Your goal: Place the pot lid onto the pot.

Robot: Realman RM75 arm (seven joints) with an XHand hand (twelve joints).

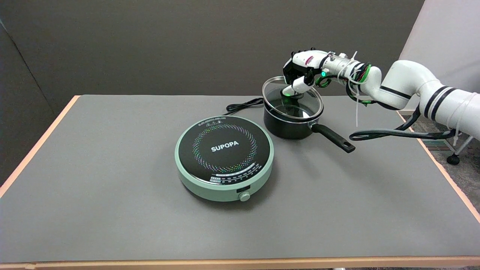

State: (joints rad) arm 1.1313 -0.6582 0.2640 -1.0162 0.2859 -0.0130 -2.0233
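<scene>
A black pot with a long black handle stands on the grey table, at the back right. The glass pot lid with a metal rim lies tilted over the pot's mouth, its far edge raised and its near edge down at the pot's rim. My right hand reaches in from the right, above the lid. Its fingers curl down around the lid's knob at the centre and grip it. The knob is partly hidden by the fingers.
A round green induction cooker marked SUPOPA sits in the table's middle, left of the pot. Its black power cord runs off behind it. A black cable hangs from my right arm over the table's right edge.
</scene>
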